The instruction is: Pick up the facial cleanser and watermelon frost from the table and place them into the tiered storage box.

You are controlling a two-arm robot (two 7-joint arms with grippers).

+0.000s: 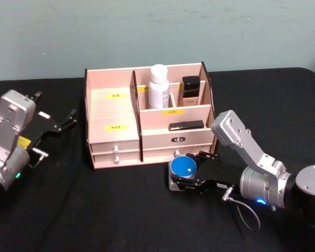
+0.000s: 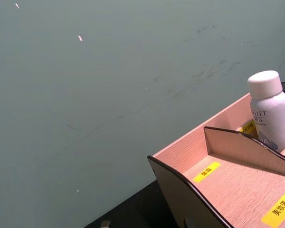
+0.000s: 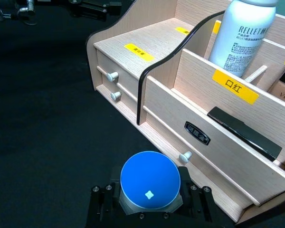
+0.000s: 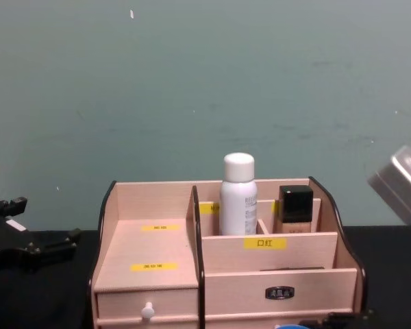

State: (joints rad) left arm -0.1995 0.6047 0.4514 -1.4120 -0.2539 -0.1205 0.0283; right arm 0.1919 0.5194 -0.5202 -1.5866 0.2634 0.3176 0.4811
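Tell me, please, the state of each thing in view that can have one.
Tiered storage box: drawers shut.
White bottle: capped, upright in a back compartment.
Dark-capped bottle: upright in the back right compartment.
Blue-lidded tin: lid on, held before the box.
Right gripper: shut on the tin.
Left gripper: open, empty, left of the box.

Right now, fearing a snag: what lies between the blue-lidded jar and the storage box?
Only bare table, per the right wrist view, between the blue-lidded jar in the right gripper and the tiered storage box. Left gripper idles left.
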